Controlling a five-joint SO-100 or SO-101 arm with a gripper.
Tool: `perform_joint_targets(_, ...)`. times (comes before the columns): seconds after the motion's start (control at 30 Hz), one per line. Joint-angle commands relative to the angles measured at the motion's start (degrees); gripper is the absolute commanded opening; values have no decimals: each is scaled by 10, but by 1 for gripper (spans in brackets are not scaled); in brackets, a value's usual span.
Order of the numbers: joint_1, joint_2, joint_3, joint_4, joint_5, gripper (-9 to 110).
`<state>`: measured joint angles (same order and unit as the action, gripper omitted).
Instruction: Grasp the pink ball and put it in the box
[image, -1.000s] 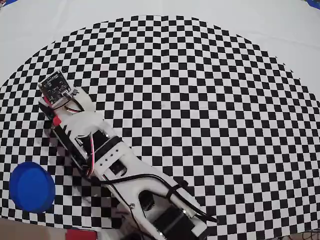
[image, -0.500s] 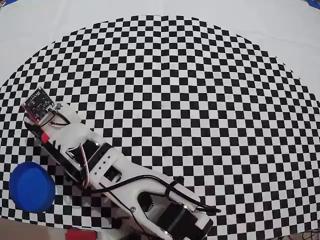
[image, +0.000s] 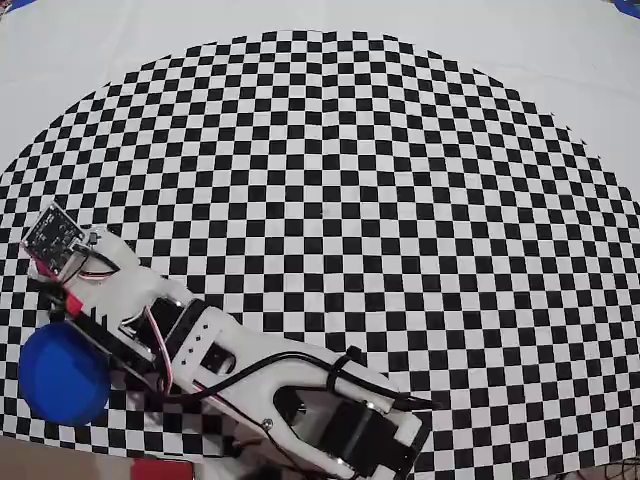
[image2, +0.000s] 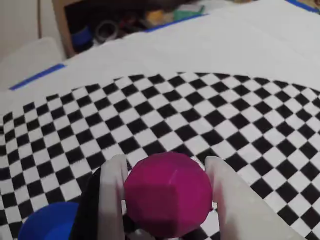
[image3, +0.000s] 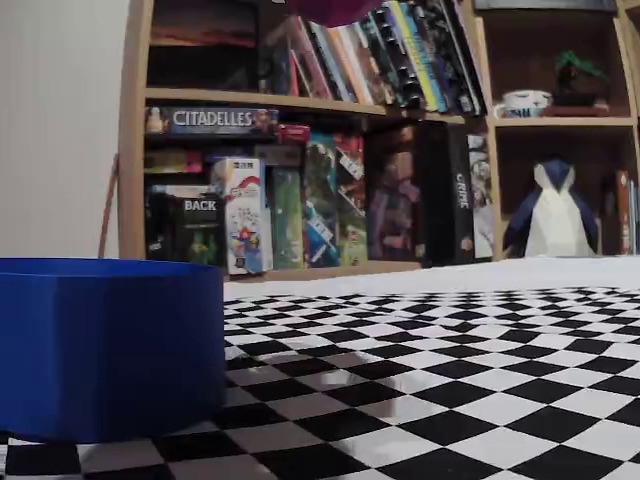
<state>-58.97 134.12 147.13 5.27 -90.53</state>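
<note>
In the wrist view the pink ball (image2: 167, 195) sits between two white fingers (image2: 112, 197), and my gripper (image2: 165, 162) is shut on it above the checkered cloth. The blue box (image2: 47, 225) shows at the lower left of that view, just beside the left finger. From overhead the arm's wrist (image: 75, 275) hangs at the upper right edge of the box (image: 55, 380) and hides the ball and the fingers. In the fixed view only the ball's underside (image3: 335, 8) shows at the top edge, high above the cloth and to the right of the box (image3: 110, 345).
The checkered cloth (image: 400, 200) covers most of the table, with plain white around it. A small red rectangle (image: 160, 468) lies at the bottom edge to the left of the arm's base. Bookshelves with game boxes (image3: 300, 180) stand behind the table.
The arm has swung down and to the left in the overhead view, bringing its wrist from well above the blue box to the box's upper right edge.
</note>
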Motion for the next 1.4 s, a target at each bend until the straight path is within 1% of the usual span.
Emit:
perform_joint_targets(0.0, -21, 22, -4, -2, 3, 0)
perform_joint_targets(0.6, -114, 25, 1, -7, 3, 0)
perform_joint_targets(1.37, -168, 5, 34, -7, 4, 0)
